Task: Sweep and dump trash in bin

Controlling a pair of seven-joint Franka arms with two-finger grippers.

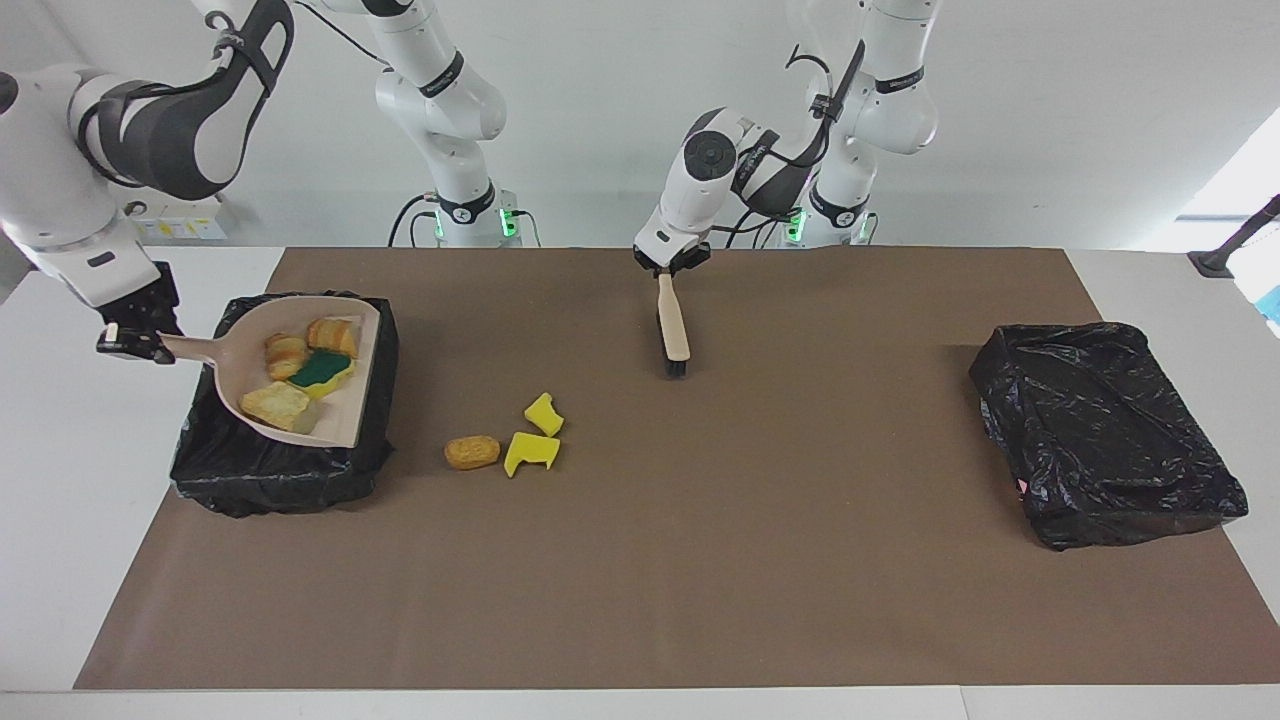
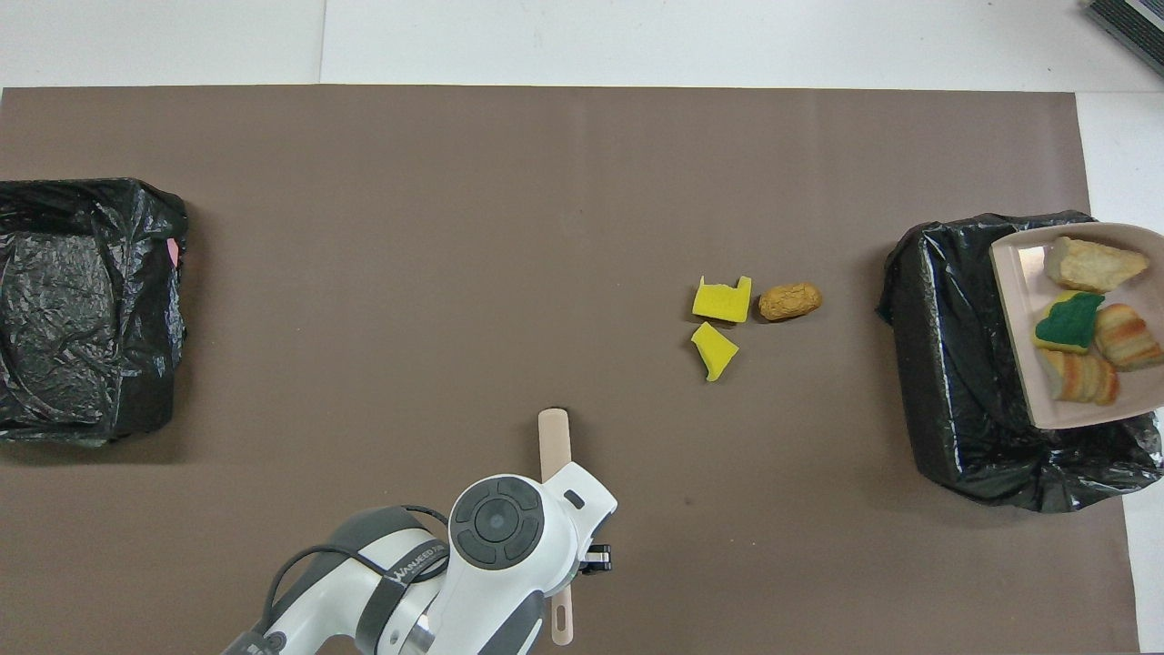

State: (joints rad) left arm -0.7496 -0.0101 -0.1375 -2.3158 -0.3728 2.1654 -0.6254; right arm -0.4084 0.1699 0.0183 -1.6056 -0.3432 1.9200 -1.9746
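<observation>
The right pincer [image 1: 137, 343] is clamped on the handle of the beige dustpan [image 1: 345, 425], holding it in the air over the black-lined bin [image 1: 280, 480] at the right arm's end of the bench [image 1: 60, 480]. In the pan lie four pieces of the trash: a green-and-yellow sponge [image 1: 320, 371], two striped pastries [image 1: 333, 335] and a pale piece [image 1: 273, 405]. Three more lie on the brown mat [image 1: 700, 560], in open room beside that bin: a brown nugget [image 1: 472, 452] touching one yellow foam piece [image 1: 531, 451], the other yellow piece [image 1: 544, 413] just beside them. The left pincer [image 1: 670, 268] is closed on the handle of the hand brush [image 1: 673, 335], which hangs bristles down over the mat's middle, near the robots. A second lined bin [image 1: 1105, 430] sits at the left arm's end, well apart, with wide bare mat between. White bench shows around the mat's edges.
</observation>
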